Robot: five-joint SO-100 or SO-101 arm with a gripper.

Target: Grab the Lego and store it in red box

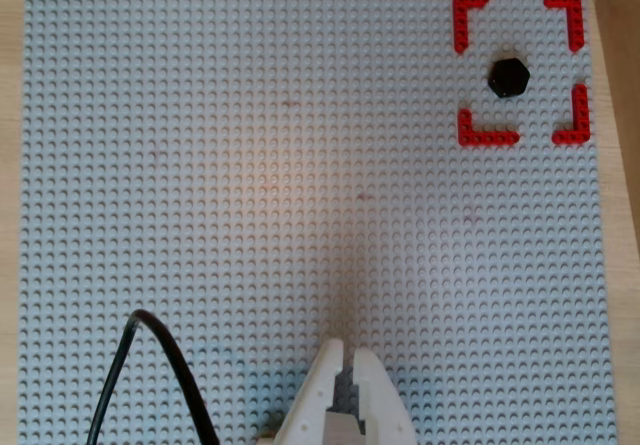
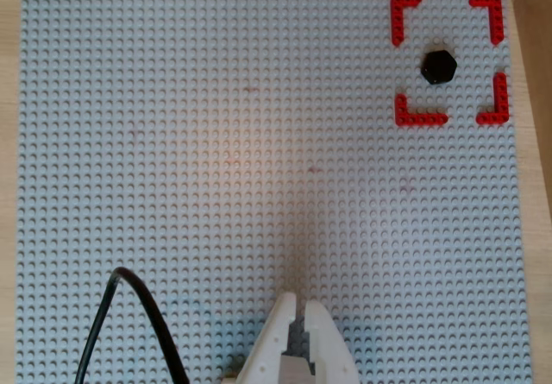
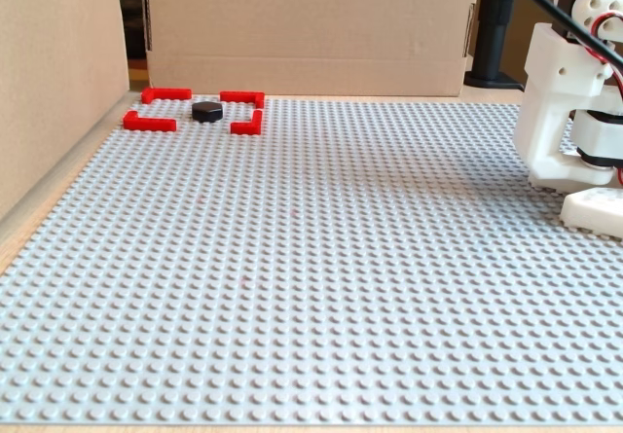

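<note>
White gripper (image 1: pixel 343 350) at lower edge of both overhead views, fingers slightly apart, grasping nothing. Lego (image 1: pixel 508 78): glossy black hexagon, flat on grey baseplate (image 1: pixel 250 185), no evident long axis or heading. Sits inside red box (image 1: pixel 487 138), right of centre, touching no bracket.

Both overhead views look straight down on baseplate (image 1: pixel 250 215); fixed view low, side-on; all share it.
</note>
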